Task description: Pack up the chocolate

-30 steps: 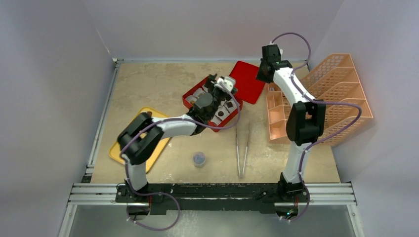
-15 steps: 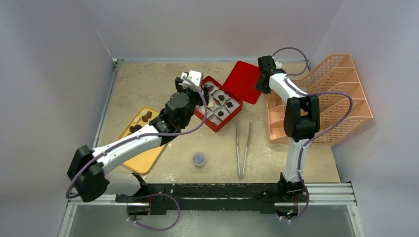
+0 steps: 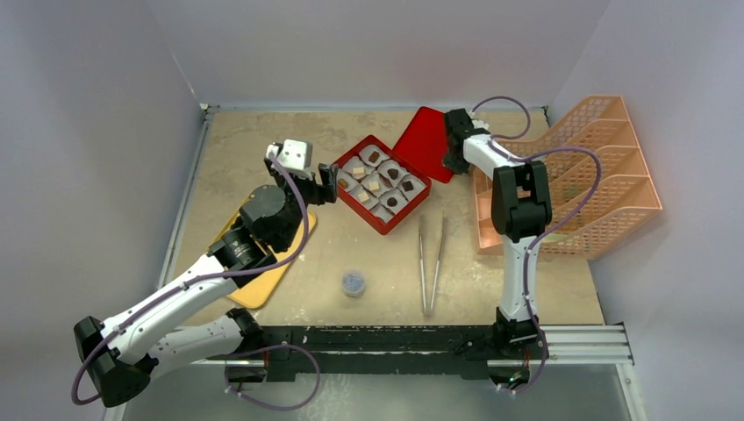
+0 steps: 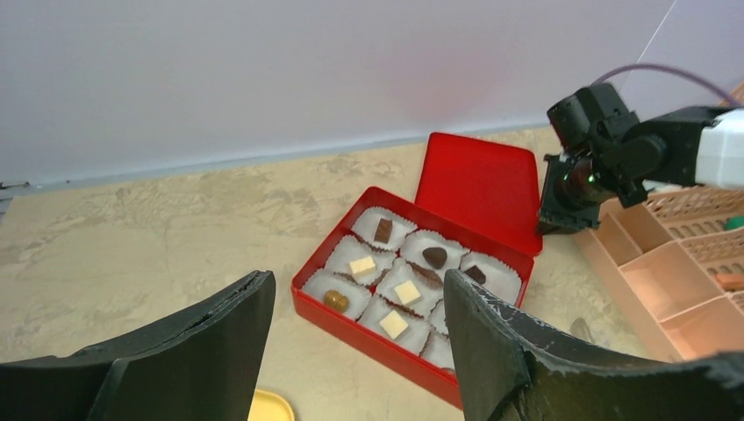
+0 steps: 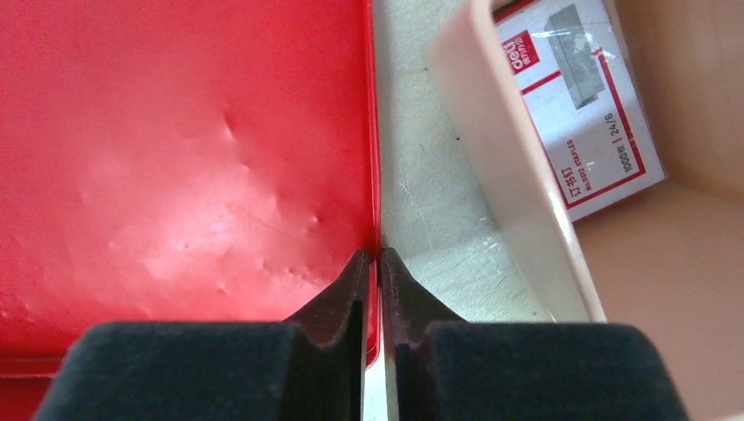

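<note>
The red box (image 3: 399,215) holds white paper liners with chocolate (image 3: 375,181) in several of them: dark, tan and cream pieces, which also show in the left wrist view (image 4: 406,292). My left gripper (image 3: 329,186) is open and empty, just left of the box (image 4: 377,338), its jaws wide apart in the left wrist view (image 4: 355,285). My right gripper (image 3: 454,162) is shut on the right edge of the red lid (image 3: 421,145), which lies flat behind the box. The wrist view shows the fingers (image 5: 370,256) pinching the lid (image 5: 175,149) at its rim. Any chocolate on the yellow tray is hidden under my left arm.
The yellow tray (image 3: 263,282) lies at the left under my left arm. Metal tweezers (image 3: 430,263) and a small grey-blue cap (image 3: 353,282) lie near the front. An orange organizer (image 3: 579,175) stands at the right, close to the lid, with a staple box (image 5: 575,96) inside.
My left arm has drawn back to the left off the box, uncovering the chocolates. My right gripper has moved left and down onto the lid's edge.
</note>
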Robot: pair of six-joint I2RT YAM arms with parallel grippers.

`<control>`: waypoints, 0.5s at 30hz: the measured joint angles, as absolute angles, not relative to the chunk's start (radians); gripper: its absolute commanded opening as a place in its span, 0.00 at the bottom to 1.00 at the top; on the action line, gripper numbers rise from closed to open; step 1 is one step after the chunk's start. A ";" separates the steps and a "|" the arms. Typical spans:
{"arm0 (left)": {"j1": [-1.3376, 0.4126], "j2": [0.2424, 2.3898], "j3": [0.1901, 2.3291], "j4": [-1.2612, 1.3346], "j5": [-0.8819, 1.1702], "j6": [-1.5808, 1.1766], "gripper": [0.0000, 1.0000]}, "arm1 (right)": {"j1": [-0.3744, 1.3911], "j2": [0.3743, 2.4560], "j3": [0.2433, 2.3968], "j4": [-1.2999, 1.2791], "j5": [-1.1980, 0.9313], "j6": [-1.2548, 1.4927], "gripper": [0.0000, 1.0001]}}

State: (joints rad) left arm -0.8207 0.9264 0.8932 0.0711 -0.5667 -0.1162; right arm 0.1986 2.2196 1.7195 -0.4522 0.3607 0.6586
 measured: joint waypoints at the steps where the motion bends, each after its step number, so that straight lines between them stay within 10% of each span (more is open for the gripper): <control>1: -0.821 0.928 0.891 0.065 -0.567 -0.117 0.70 | 0.202 2.220 1.720 -0.456 0.370 0.664 0.02; 15: -0.821 1.048 0.856 0.155 -0.527 0.009 0.68 | 0.203 2.217 1.747 -0.492 0.323 0.688 0.00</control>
